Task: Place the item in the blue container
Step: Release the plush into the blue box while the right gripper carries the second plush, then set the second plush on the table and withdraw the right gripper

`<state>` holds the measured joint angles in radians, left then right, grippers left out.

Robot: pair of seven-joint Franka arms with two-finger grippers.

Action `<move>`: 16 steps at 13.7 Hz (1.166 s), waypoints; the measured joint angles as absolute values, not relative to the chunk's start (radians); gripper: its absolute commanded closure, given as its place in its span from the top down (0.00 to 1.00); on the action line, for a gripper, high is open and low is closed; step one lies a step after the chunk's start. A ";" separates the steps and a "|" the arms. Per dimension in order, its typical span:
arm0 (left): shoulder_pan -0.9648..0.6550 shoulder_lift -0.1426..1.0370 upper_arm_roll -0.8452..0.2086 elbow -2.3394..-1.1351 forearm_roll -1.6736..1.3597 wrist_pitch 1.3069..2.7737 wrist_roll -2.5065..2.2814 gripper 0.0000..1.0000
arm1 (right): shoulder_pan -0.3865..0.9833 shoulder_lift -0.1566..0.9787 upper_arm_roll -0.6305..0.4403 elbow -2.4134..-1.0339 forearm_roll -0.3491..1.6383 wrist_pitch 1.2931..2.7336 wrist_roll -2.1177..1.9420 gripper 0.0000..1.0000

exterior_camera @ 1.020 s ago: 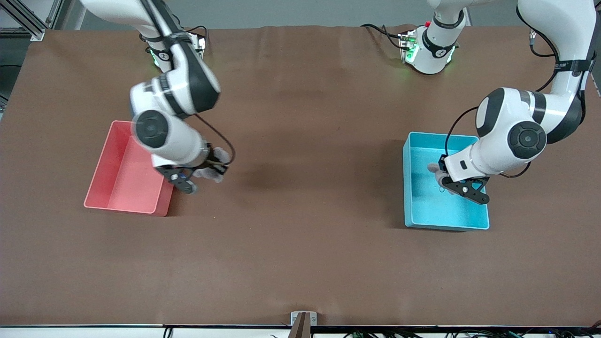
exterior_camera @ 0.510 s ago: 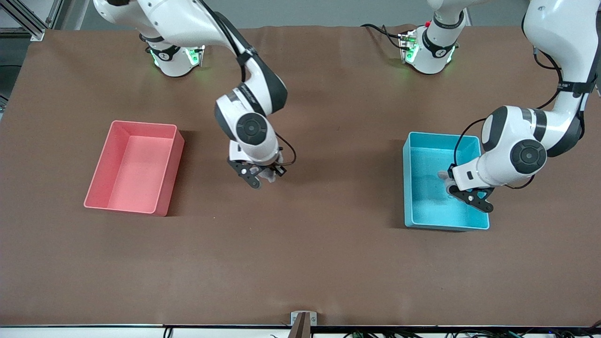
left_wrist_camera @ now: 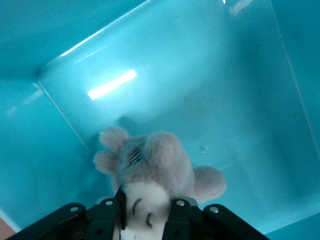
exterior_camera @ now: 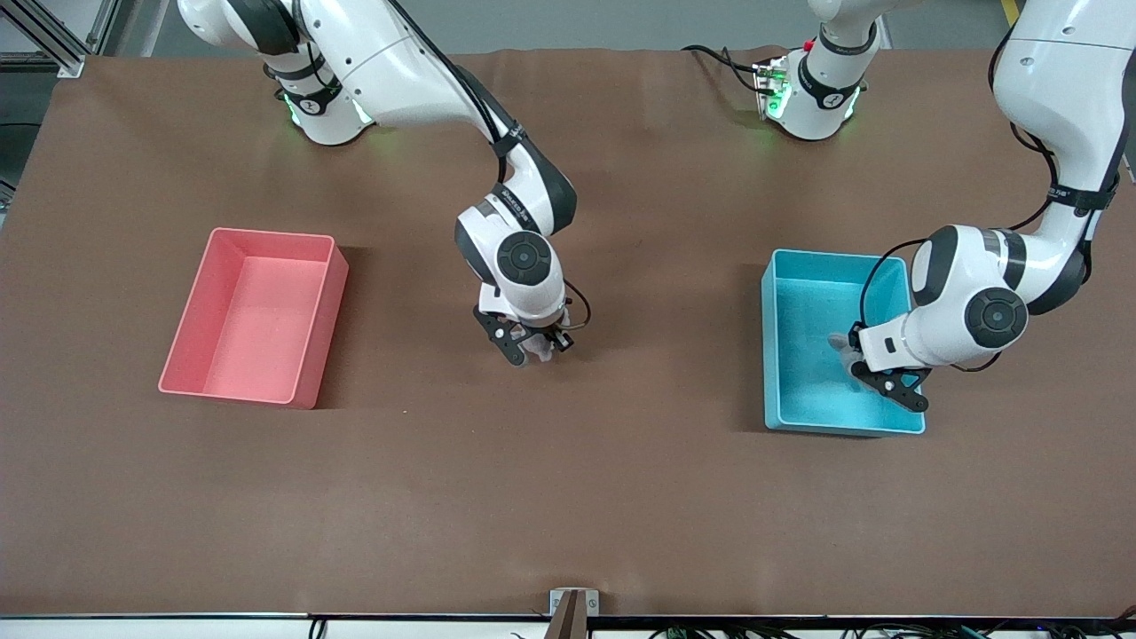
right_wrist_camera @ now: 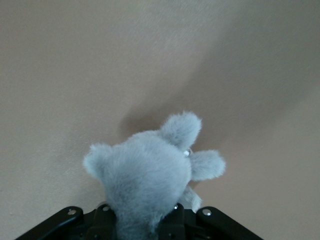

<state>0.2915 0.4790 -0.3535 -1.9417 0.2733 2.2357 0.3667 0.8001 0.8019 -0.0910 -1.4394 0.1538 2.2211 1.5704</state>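
The light cyan-blue container [exterior_camera: 799, 390] sits toward the left arm's end of the table. My left gripper [exterior_camera: 854, 359] hangs inside it, shut on a grey and white plush toy [left_wrist_camera: 152, 172] [exterior_camera: 841, 348] held over the blue floor [left_wrist_camera: 200, 90]. My right gripper [exterior_camera: 532, 349] is over the bare middle of the table, shut on a second grey plush toy [right_wrist_camera: 145, 175] [exterior_camera: 539, 352]. Most of that toy is hidden under the right wrist in the front view.
A pink bin [exterior_camera: 253, 315] of the same shape stands toward the right arm's end of the table, with nothing seen inside. The brown table cover [exterior_camera: 568, 479] stretches between the two bins. A small metal bracket [exterior_camera: 572, 603] sits at the table's front edge.
The right arm has swung from beside the pink bin to over the table's middle, carrying its plush toy. The left gripper has sunk a little lower inside the blue container with its toy.
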 measured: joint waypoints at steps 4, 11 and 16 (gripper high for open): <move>0.291 0.455 -0.376 -1.921 0.268 2.230 0.346 1.00 | 0.807 0.828 -0.091 -1.417 0.154 2.256 1.610 0.34; 0.290 0.319 -0.560 -1.797 0.157 1.959 0.018 1.00 | 0.811 0.839 -0.096 -1.405 0.154 2.274 1.621 1.00; 0.209 0.324 -0.691 -1.739 0.130 1.917 -0.402 1.00 | 0.780 0.828 -0.113 -1.283 0.154 2.098 1.471 1.00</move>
